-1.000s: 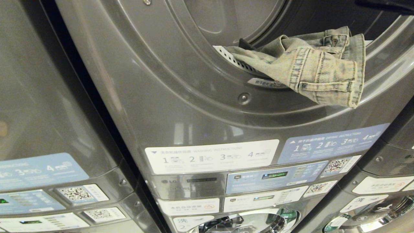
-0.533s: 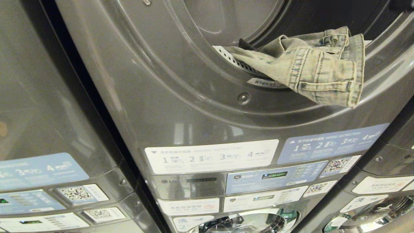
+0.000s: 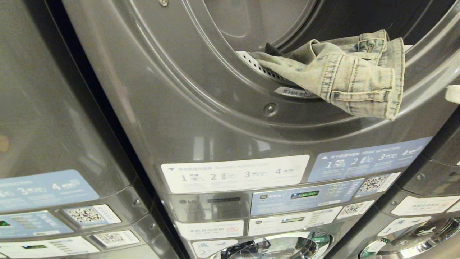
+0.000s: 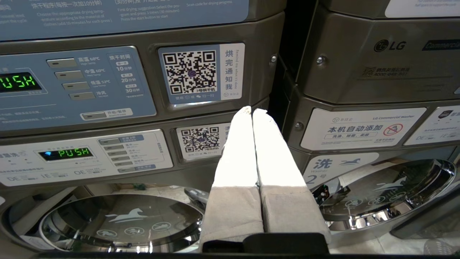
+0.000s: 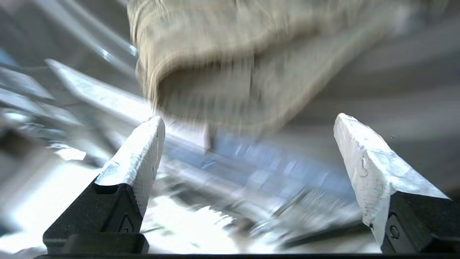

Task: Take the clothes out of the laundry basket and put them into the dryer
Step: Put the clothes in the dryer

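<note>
The right hand [image 5: 248,122] is spread wide with nothing between its two white-padded fingers [image 5: 138,162], and there is clear room in the gap. Just ahead of and above the fingertips hangs a folded hem of the clothes [image 3: 345,77], blurred in the right wrist view and not touching either finger. In the head view only a white tip of this hand [image 3: 453,93] shows at the far right edge, just beside the hanging fold of denim and apart from it.

The clothes lie draped over the lower lip of the dryer [image 3: 201,108] opening: part rests inside across the perforated white strip, part hangs out over the curved grey rim. The dark drum behind and above them is open space.

The left hand [image 4: 251,109] is closed, its fingers pressed together, parked low in front of the control panels between two stacks, far below the clothes.
</note>
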{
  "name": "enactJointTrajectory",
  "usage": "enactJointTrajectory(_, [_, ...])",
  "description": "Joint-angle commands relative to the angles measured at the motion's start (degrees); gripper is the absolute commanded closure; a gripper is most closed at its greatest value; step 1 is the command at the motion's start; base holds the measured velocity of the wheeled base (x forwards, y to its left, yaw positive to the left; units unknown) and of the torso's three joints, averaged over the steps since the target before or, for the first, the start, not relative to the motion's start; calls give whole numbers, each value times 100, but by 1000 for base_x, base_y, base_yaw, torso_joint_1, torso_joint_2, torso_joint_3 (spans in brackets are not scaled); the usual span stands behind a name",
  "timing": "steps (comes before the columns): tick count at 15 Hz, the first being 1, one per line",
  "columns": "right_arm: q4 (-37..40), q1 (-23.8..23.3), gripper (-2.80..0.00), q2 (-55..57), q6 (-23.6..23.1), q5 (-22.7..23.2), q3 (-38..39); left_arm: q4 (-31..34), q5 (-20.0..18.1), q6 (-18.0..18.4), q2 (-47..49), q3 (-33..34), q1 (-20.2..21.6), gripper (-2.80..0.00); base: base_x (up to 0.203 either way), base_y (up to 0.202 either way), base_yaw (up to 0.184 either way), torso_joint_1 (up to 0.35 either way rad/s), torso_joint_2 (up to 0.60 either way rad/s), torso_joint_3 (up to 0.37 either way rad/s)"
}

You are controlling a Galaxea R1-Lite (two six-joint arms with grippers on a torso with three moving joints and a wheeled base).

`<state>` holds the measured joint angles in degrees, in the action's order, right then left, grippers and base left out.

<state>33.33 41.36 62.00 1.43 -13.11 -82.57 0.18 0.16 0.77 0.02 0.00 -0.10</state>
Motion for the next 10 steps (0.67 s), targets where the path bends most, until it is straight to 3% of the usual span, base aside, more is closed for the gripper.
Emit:
enactJointTrajectory(1, [92,3,-280,-433,904,123,177,-1,2,2,-2,0,10,0,0,0,0,0,0,0])
enactJointTrajectory(3, [131,3,-280,-604,2038,623,358,-1,2,2,-2,0,1,0,0,0,0,0,0,0])
enactJointTrajectory(4, [137,7,-280,-585,2263,748,398,-1,2,2,-2,0,1,0,0,0,0,0,0,0])
enactJointTrajectory(10, [-432,16,-280,333,2652,785,231,-1,2,2,-2,0,1,0,0,0,0,0,0,0])
